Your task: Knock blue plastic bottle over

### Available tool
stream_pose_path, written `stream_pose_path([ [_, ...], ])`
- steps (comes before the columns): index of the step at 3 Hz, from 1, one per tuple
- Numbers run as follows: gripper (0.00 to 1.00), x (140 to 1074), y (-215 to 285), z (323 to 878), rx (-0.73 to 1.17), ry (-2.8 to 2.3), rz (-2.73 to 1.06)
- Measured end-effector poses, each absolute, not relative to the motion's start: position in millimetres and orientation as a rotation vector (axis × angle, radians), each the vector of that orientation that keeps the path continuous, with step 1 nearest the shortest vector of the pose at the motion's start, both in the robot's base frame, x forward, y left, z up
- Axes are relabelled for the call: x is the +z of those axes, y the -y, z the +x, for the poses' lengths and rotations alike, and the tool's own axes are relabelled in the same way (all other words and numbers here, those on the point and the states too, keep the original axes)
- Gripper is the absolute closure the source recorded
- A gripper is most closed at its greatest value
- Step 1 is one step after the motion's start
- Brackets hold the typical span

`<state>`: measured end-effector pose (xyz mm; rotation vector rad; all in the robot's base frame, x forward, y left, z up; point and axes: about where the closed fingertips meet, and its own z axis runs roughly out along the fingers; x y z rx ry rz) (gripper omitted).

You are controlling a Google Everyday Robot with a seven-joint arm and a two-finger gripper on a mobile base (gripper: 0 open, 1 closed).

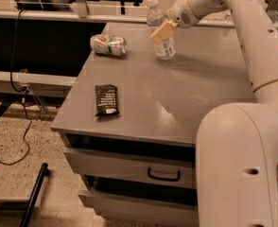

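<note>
The blue plastic bottle (pixel 154 18) stands near the back of the grey table (pixel 205 89), with a white cap and a pale label. It leans with its top tipped to the left and its base still on the table. My gripper (pixel 163 31) is at the end of the white arm that reaches in from the right. It reaches across the bottle's front at label height.
A crushed green-white can (pixel 108 45) lies left of the bottle. A dark snack packet (pixel 106 99) lies near the table's front left. Drawers with a black handle (pixel 163 175) sit under the top. My arm's bulky white body (pixel 238 164) fills the lower right.
</note>
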<state>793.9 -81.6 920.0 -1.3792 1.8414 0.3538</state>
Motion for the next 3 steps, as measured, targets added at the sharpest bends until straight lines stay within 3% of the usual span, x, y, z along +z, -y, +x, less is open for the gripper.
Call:
stream_pose_path([
  [1,1.0,912.1,81.9,766.3,0.279,-1.892,-1.6],
  [3,1.0,914.3,99.4,690.7,0.245,-1.922,-1.887],
])
